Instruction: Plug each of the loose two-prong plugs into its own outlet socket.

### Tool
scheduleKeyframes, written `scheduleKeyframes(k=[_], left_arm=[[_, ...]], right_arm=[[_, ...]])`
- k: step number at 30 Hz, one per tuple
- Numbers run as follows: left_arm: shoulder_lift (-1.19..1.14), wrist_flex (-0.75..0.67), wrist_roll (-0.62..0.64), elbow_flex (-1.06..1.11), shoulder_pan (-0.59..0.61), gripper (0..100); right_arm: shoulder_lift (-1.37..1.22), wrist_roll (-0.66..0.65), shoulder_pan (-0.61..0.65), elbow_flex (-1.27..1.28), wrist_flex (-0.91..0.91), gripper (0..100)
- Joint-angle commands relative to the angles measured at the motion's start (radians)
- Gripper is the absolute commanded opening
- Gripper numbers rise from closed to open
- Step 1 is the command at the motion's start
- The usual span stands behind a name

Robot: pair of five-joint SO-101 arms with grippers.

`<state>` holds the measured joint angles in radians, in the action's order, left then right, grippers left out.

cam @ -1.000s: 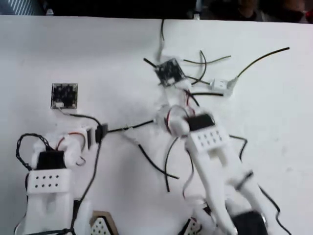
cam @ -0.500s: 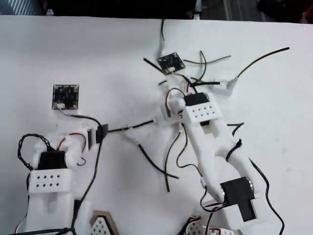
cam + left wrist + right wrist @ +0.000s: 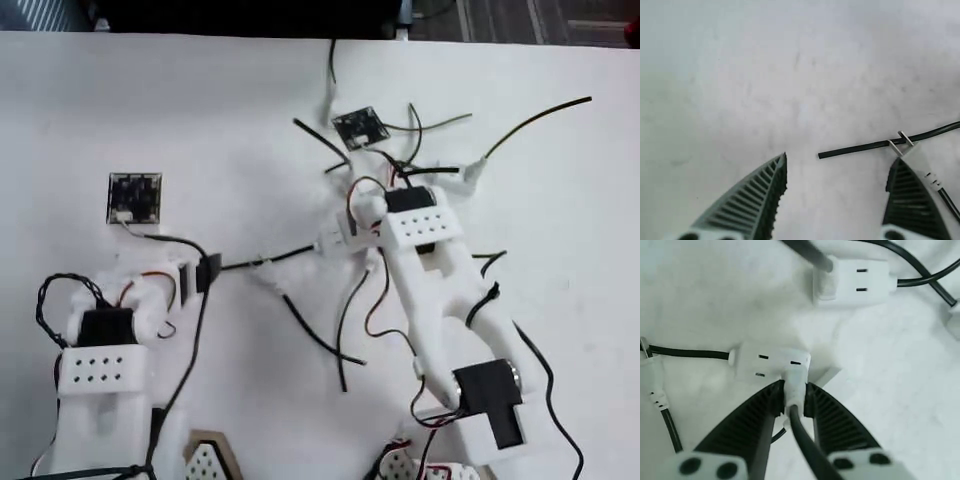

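My right gripper (image 3: 793, 386) is shut on a white plug (image 3: 792, 375) that sits in a white outlet block (image 3: 757, 364). In the high view this gripper (image 3: 345, 232) is at the table's middle, beside the block (image 3: 327, 242). A second outlet block (image 3: 860, 282) lies just beyond, with a black cord at one end. A loose two-prong plug (image 3: 914, 154) lies with its prongs across a black cord (image 3: 860, 146), close to one finger (image 3: 910, 195) of my open left gripper (image 3: 840, 162). The same plug (image 3: 263, 266) lies between the two arms; my left gripper (image 3: 197, 272) is at lower left.
Two black square camera boards are mounted on the arms, one at the left (image 3: 133, 196) and one far centre (image 3: 360, 126). Several loose black cords (image 3: 320, 340) sprawl around the right arm. A white connector (image 3: 455, 172) on a long cord lies at the right.
The right arm has changed pose and its wrist has shifted toward the far side. The far black camera board has moved farther away and a little right. The left arm has kept still.
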<state>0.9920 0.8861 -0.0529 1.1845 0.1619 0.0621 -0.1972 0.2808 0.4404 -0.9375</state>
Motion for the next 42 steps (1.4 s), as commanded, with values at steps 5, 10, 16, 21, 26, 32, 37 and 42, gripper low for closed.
scheduleKeyframes(k=[5, 10, 16, 21, 26, 32, 37, 42], left_arm=[[0.024, -0.015, -0.008, 0.002, 0.012, 32], [0.024, -0.014, -0.008, 0.002, 0.012, 32], [0.024, -0.017, -0.008, 0.012, 0.012, 32], [0.024, -0.015, -0.008, 0.012, 0.013, 32], [0.024, -0.015, -0.008, 0.012, 0.013, 32], [0.024, -0.015, -0.008, 0.014, 0.013, 32], [0.024, -0.015, -0.008, 0.014, 0.013, 32], [0.024, -0.015, -0.008, 0.014, 0.013, 32]], right_arm=[[-0.048, -0.006, -0.005, -0.048, 0.015, 1.7], [-0.059, 0.000, -0.002, -0.048, 0.039, 1.7], [-0.061, 0.000, -0.010, -0.043, 0.044, 1.7], [-0.061, 0.000, -0.010, -0.044, -0.004, 1.7], [-0.059, -0.005, -0.010, -0.046, -0.027, 1.7], [-0.058, -0.003, -0.048, -0.049, -0.024, 1.7], [-0.059, -0.002, -0.053, -0.054, -0.045, 1.7], [-0.064, 0.000, -0.018, -0.060, -0.071, 1.7]])
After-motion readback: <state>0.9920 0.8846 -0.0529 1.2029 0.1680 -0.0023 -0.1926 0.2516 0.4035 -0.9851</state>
